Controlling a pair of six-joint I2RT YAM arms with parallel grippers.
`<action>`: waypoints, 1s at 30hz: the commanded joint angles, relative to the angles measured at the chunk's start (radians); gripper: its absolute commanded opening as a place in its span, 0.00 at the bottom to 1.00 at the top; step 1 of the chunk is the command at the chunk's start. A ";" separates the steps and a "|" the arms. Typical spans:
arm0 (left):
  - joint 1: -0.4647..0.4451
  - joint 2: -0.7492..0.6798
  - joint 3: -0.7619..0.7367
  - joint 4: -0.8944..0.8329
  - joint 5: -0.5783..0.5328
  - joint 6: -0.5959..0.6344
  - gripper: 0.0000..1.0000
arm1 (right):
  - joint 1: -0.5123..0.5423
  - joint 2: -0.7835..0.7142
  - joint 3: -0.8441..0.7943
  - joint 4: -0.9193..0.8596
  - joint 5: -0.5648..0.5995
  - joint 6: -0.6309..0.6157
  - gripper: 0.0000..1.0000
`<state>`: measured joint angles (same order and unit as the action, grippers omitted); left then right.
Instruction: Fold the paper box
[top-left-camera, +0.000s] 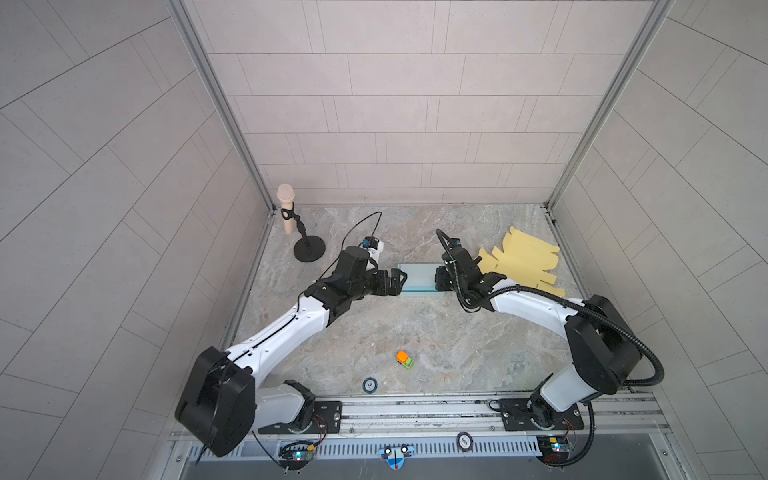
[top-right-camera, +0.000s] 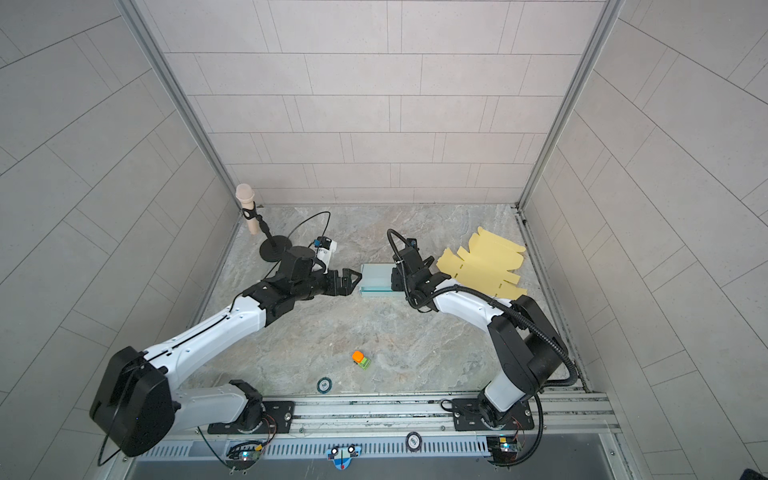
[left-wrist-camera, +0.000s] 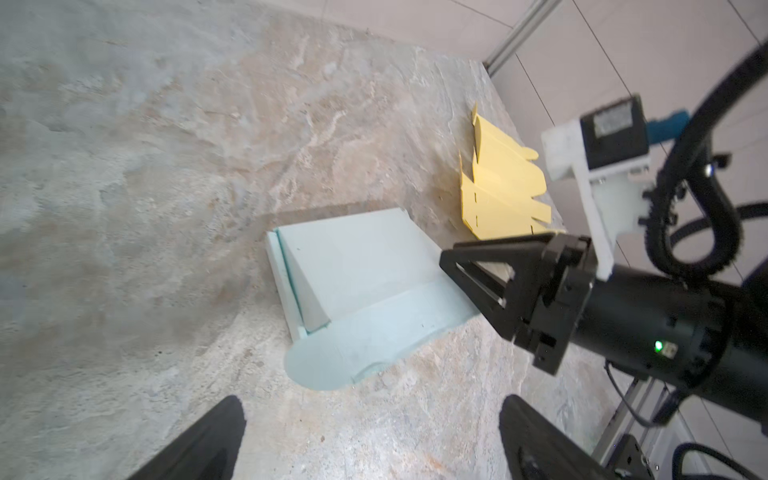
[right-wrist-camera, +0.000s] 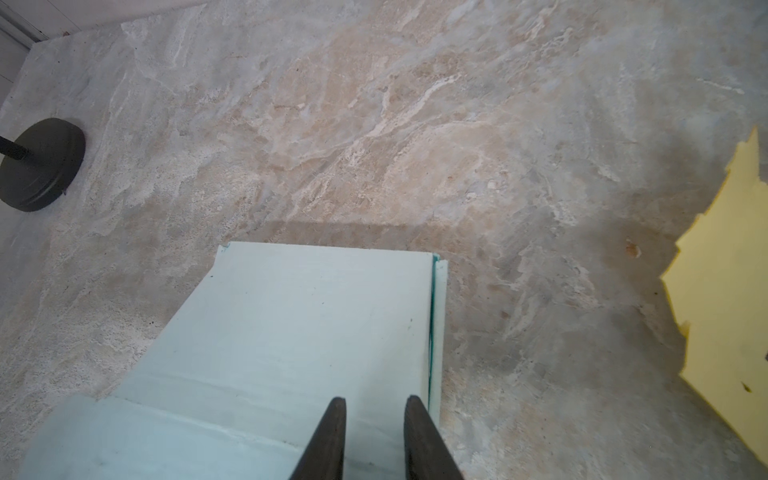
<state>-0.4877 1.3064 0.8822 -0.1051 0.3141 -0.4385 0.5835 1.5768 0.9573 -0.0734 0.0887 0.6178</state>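
Our left claw (left-wrist-camera: 374, 436) stands wide apart at the bottom of the left wrist view, just short of the box (left-wrist-camera: 365, 266). The box lies mid-frame, half folded, with its rounded flap raised off the table. At the far end the right claw (right-wrist-camera: 375, 401) sits nearly together over the paper; we cannot tell whether it pinches. We should steady that end, then fold the near flap along its crease, avoiding the yellow sheets (top-left-camera: 523, 262) at right.
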 joint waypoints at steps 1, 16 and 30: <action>0.044 0.084 0.068 -0.057 0.019 -0.006 1.00 | -0.004 0.002 0.001 -0.016 0.005 0.003 0.28; 0.051 0.347 0.194 0.018 0.045 -0.037 1.00 | -0.014 0.003 0.008 -0.027 0.002 -0.006 0.28; 0.050 0.444 0.184 0.066 0.053 -0.048 1.00 | -0.013 0.031 -0.008 -0.026 -0.003 -0.003 0.27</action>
<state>-0.4389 1.7447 1.0714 -0.0708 0.3622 -0.4824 0.5735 1.5883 0.9573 -0.0788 0.0834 0.6098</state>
